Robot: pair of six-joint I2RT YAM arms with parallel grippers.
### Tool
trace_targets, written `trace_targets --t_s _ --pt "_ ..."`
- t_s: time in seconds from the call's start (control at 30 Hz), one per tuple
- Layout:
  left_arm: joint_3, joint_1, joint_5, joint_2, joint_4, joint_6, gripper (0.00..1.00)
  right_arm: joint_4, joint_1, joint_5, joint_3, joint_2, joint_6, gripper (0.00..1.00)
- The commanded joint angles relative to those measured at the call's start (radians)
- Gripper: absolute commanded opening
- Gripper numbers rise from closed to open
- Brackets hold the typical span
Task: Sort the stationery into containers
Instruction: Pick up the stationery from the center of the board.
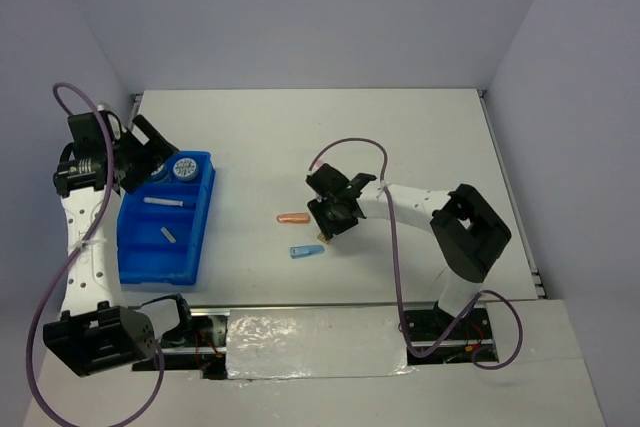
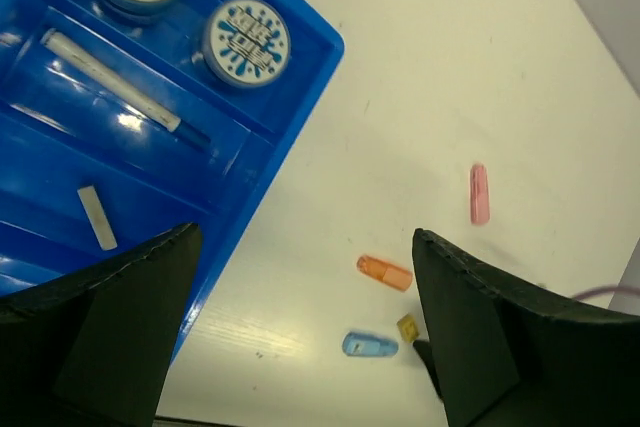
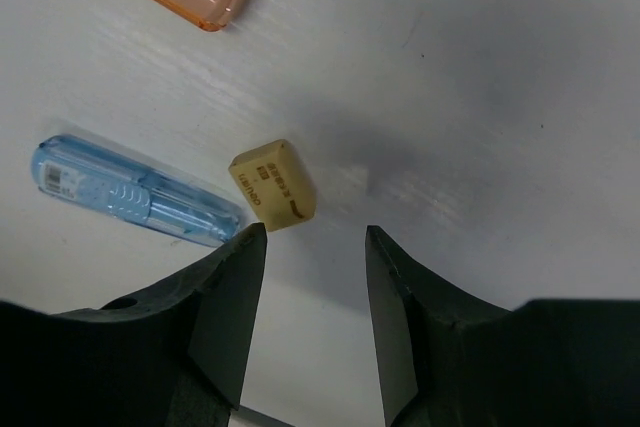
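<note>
**Stationery counted: four pieces in the tray, four on the table**

The left pincer (image 2: 305, 237) hangs with its jaws spread wide and has hold of nothing. One blue tray (image 2: 300, 77) lies below it and ahead of it, toward its left side. In the compartment farthest from this pincer stand two round tubs (image 2: 246, 42), side by side. The next compartment holds one white pen (image 2: 120, 82). Its long axis follows the compartment, and its dark capped end points toward the tray wall beside the open table (image 2: 480, 57). One compartment nearer to the pincer lies one grey block (image 2: 97, 217), slanted across the floor.

On the table, ahead of the left pincer and to its right, are three sticks and one tan block (image 3: 272, 185). The pink stick (image 2: 479, 194) is the farthest, and its long axis points away from the pincer. The orange stick (image 1: 292, 218) and the light-blue stick (image 1: 305, 252) both lie nearly left to right in the top view, the orange one farther from the arm bases.

The right pincer (image 3: 315, 247) is low over the table, with its jaws partly open on a narrow gap and nothing between them. The tan block lies just ahead of the left fingertip (image 3: 245, 247), outside the gap. Whether they touch I cannot tell. The light-blue stick is just left of the block, and the orange stick is farther ahead on the left.
</note>
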Motion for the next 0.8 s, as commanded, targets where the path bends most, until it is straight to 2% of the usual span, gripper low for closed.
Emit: trace_targets --t_s 0.0,0.47,0.53,0.57,0.63,0.77 --pt "-0.019 -0.013 0.143 0.002 0.041 0.084 0.99 0.028 0.023 0.033 0.039 0.024 -0.030 0.52" --pt "-0.101 -0.013 0.201 0.012 0.027 0.146 0.99 0.060 0.052 0.024 0.050 0.124 -0.044 0.51" --pt "-0.098 -0.016 0.213 0.012 0.028 0.152 0.99 0.070 0.052 0.042 0.042 0.132 -0.042 0.44" --pt "-0.096 -0.019 0.238 0.011 0.033 0.154 0.99 0.073 0.052 0.045 0.041 0.130 -0.044 0.36" --pt "-0.101 -0.044 0.262 0.014 0.050 0.152 0.99 0.087 0.052 0.056 0.031 0.111 -0.041 0.26" --pt "-0.099 -0.134 0.270 0.026 0.065 0.091 0.99 0.074 0.052 0.065 0.059 0.019 -0.007 0.22"
